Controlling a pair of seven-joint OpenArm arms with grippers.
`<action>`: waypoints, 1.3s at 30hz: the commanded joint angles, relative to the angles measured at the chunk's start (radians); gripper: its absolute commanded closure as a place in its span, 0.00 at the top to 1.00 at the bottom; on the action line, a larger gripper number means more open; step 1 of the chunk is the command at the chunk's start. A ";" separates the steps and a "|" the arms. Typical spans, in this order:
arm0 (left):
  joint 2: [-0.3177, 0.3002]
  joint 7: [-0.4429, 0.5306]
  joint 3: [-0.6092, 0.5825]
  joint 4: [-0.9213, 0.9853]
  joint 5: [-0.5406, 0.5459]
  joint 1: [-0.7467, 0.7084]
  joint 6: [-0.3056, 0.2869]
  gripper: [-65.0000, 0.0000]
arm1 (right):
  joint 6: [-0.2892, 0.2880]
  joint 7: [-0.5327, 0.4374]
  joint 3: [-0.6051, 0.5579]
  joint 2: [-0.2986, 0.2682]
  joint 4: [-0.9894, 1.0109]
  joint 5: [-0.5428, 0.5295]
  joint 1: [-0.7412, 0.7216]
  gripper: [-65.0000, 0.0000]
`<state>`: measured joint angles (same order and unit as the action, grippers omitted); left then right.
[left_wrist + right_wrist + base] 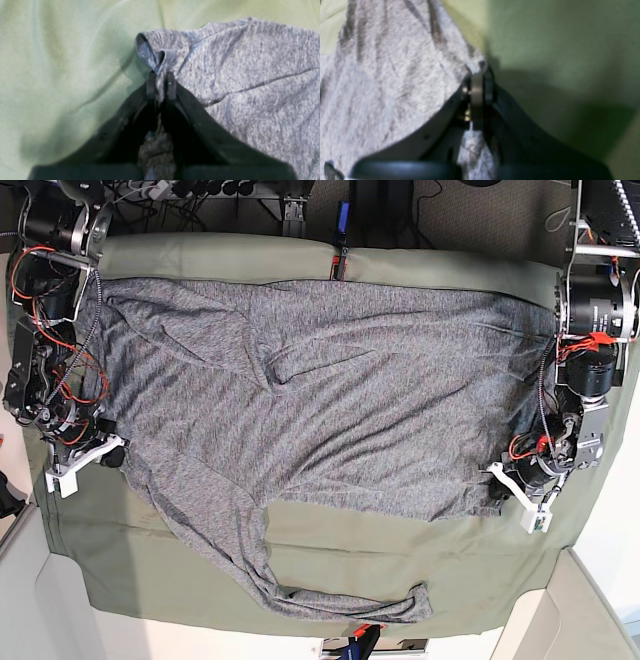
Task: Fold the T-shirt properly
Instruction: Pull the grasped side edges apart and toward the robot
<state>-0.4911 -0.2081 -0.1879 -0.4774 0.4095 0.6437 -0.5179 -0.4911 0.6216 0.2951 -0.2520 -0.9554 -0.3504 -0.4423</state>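
Note:
The heather-grey T-shirt lies spread across the olive-green table cloth. One long sleeve trails toward the near edge. My left gripper is shut on a bunched edge of the shirt, with fabric pinched between the jaws. In the base view it is at the shirt's right lower corner. My right gripper is shut on the shirt's edge. In the base view it is at the shirt's left side.
The arm bases stand at the table's right and left ends with loose red wiring. Cables and equipment line the far edge. Bare cloth shows below the shirt's hem.

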 commanded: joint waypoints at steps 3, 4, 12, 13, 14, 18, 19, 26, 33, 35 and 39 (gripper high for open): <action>-0.040 0.108 0.004 -0.048 0.019 0.040 -0.073 0.00 | -0.022 -0.019 0.002 -0.012 -0.037 -0.016 -0.025 0.00; -0.048 0.119 0.004 -0.060 0.019 0.040 -0.099 0.00 | -0.022 -0.018 0.002 -0.013 -0.044 -0.016 -0.025 0.00; -0.090 0.122 0.004 -0.138 0.020 0.035 -0.180 0.00 | -0.023 0.032 0.002 -0.018 -0.167 -0.051 0.016 0.00; -0.097 0.121 0.004 -0.145 0.021 0.034 -0.180 0.00 | -0.023 0.034 0.002 -0.017 -0.198 -0.061 0.034 0.00; -0.103 0.121 0.004 -0.146 0.020 0.034 -0.180 0.00 | -0.023 0.036 0.002 -0.017 -0.227 -0.066 0.052 0.00; -0.127 0.098 0.004 -0.146 0.029 0.034 -0.180 0.00 | -0.023 0.041 0.002 -0.017 -0.309 -0.076 0.120 0.00; -0.127 0.075 0.004 -0.146 0.050 0.035 -0.180 0.00 | -0.023 0.041 0.002 -0.017 -0.317 -0.077 0.132 0.00; -0.123 -0.001 0.004 -0.146 0.088 0.027 -0.180 0.17 | -0.023 0.031 0.002 -0.016 -0.322 -0.084 0.174 0.00; -0.124 0.002 0.004 -0.146 0.089 0.026 -0.180 0.15 | -0.023 -0.029 0.002 -0.017 -0.322 -0.084 0.169 0.00; -0.124 0.002 0.004 -0.146 0.088 0.026 -0.180 0.15 | -0.023 -0.030 0.002 -0.017 -0.322 -0.084 0.166 0.00; -0.125 0.002 0.004 -0.146 0.088 0.024 -0.180 0.00 | -0.022 -0.026 0.002 -0.017 -0.322 -0.084 0.166 0.00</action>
<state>-0.5983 -0.2314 -0.1898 -0.6086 0.4808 0.6346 -0.6861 -0.5087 0.6174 0.2947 -0.2550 -1.2587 -0.4187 -0.2520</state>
